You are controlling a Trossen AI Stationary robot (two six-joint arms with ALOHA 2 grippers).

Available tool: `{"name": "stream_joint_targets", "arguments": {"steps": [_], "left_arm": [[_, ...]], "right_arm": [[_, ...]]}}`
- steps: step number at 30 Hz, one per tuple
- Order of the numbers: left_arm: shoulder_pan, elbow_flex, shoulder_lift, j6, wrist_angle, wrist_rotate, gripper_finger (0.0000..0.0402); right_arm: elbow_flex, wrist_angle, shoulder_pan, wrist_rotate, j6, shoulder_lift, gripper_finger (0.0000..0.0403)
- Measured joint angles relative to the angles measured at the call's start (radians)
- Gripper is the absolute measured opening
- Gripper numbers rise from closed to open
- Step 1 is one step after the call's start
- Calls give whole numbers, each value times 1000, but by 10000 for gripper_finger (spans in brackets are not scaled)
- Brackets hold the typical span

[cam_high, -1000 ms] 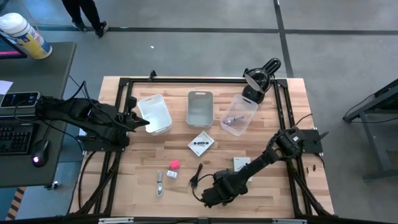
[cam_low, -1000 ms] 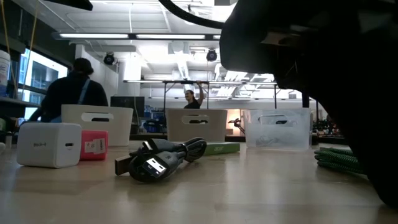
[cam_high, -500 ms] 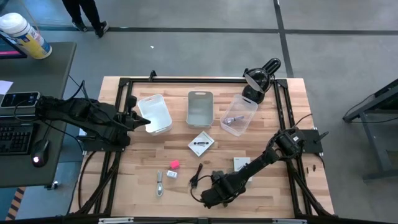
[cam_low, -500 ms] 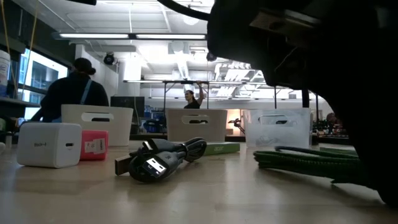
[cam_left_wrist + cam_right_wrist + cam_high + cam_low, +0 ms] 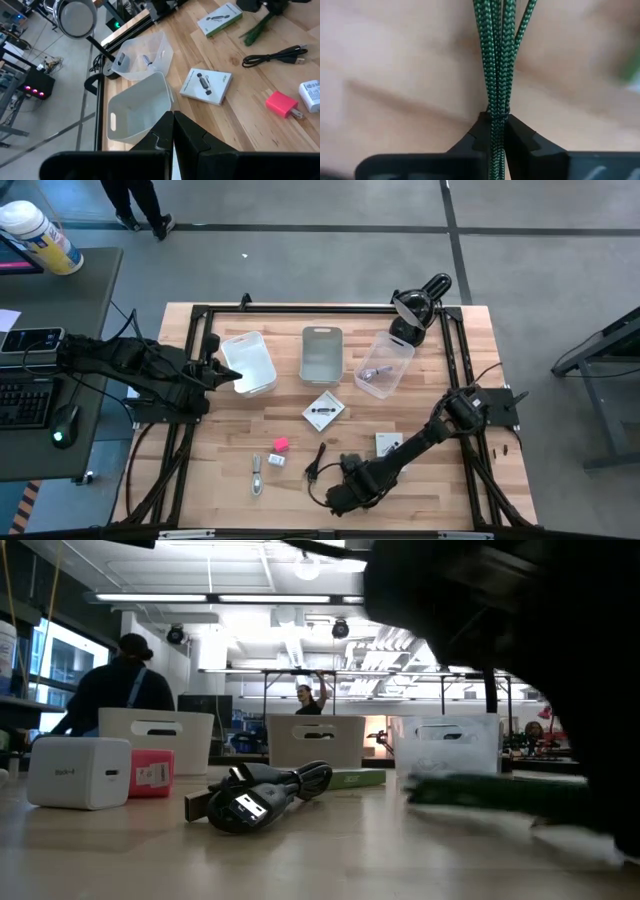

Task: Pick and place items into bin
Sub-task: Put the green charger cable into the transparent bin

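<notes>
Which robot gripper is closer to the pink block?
The right. The right gripper, shut on the green braided cable, sits at the table's front edge, a short way to the right of the pink block. The left gripper waits farther off, beside the white bin.

The braided cable (image 5: 495, 60) is dark green with a lighter green herringbone weave, pinched between the black fingers (image 5: 476, 135) of the right gripper (image 5: 494, 131); the tabletop (image 5: 440, 360) is pale, light-brown wood; the charger block (image 5: 282, 104) is bright pink, the adapter (image 5: 78, 772) beside it white; the coiled USB cable (image 5: 262, 794) is black; one bin is white, the middle one grey, the third bin (image 5: 384, 366) clear; the flat boxes (image 5: 206, 86) are white with black print.
</notes>
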Motion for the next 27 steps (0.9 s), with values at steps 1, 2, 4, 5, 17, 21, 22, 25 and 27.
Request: {"name": "stream_joint_targets", "arguments": {"steps": [1, 2, 4, 5, 17, 21, 22, 25, 27], "left_arm": [[0, 0, 0, 0, 0, 0, 1], [0, 0, 0, 0, 0, -1, 1], [0, 0, 0, 0, 0, -2, 1], [0, 0, 0, 0, 0, -2, 1], [0, 0, 0, -8, 3, -2, 1], [0, 0, 0, -11, 4, -1, 1], [0, 0, 0, -12, 4, -1, 1], [0, 0, 0, -24, 6, -1, 1], [0, 0, 0, -36, 7, -1, 1]], "right_arm": [[-1, -32, 1, 10, 0, -11, 21], [-3, -62, 0, 14, 0, -24, 21], [-1, -106, -1, 20, 0, -53, 20], [0, -128, -2, 19, 0, -67, 20], [2, -322, -45, 184, -51, -271, 15], [2, -427, -82, 241, -103, -337, 19], [2, -457, -93, 255, -117, -354, 19], [2, -555, -126, 302, -162, -402, 15], [-2, -559, -151, 354, -220, -437, 15]]}}
